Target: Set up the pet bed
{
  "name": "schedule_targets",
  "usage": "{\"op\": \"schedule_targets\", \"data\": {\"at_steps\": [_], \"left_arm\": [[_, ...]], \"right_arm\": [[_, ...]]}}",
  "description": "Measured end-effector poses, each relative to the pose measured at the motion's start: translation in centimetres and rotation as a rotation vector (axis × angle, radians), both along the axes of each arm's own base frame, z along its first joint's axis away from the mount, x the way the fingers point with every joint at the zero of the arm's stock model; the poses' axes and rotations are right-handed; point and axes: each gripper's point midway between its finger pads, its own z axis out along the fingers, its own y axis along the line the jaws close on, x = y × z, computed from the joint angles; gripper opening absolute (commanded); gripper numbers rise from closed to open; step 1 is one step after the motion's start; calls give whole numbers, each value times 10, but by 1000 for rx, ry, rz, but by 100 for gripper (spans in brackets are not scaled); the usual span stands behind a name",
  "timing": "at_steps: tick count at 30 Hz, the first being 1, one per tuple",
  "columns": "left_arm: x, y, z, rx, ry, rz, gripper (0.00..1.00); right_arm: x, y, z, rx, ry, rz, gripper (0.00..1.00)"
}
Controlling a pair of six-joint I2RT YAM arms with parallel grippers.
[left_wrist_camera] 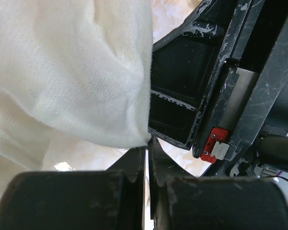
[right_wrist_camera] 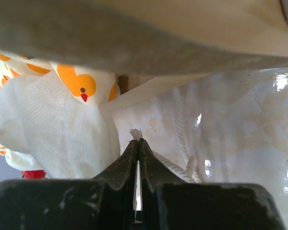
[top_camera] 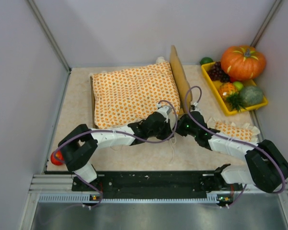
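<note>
Beige table (top_camera: pixel 76 105), pet bed (top_camera: pixel 179 79), pillow (top_camera: pixel 235 131), yellow tray (top_camera: pixel 219 101)

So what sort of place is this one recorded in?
Probably a staged robot test cell: plain grey partition walls around the table, arms mounted on an aluminium rail, a pumpkin and fruit tray as props.

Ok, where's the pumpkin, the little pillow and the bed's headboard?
pumpkin (top_camera: pixel 243 62): top view, middle of its orange side.
pillow (top_camera: pixel 235 130): top view, its dotted middle.
headboard (top_camera: pixel 180 79): top view, its thin top edge.
</note>
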Motion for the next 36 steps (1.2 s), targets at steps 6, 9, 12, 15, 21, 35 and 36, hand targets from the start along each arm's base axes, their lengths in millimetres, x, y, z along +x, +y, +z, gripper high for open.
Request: {"op": "schedule_targets", "data": {"at_steps": [6,9,12,15,21,35,36], "left_arm": [[1,2,-1,9,4,1,21],[1,2,-1,9,3,1,30],[1,3,-2,18,1,2,40],[1,8,-4,33,5,8,48],[-5,16,11,8,-16,6,54],[-9,60,-24,29,17,189,40],[-7,59,-27,26,19,196,40]], "right_arm": [[0,3,-4,24,-9,20,0],[1,6,-5,29,-17,35,0],[1,9,-7,39,-19,47,0],[1,9,-12,42,-9,51,0],[-9,5,-25,20,36,56,0],[-18,4,-32,26,81,68,0],[-19,5,-32,31,82,69,0]]}}
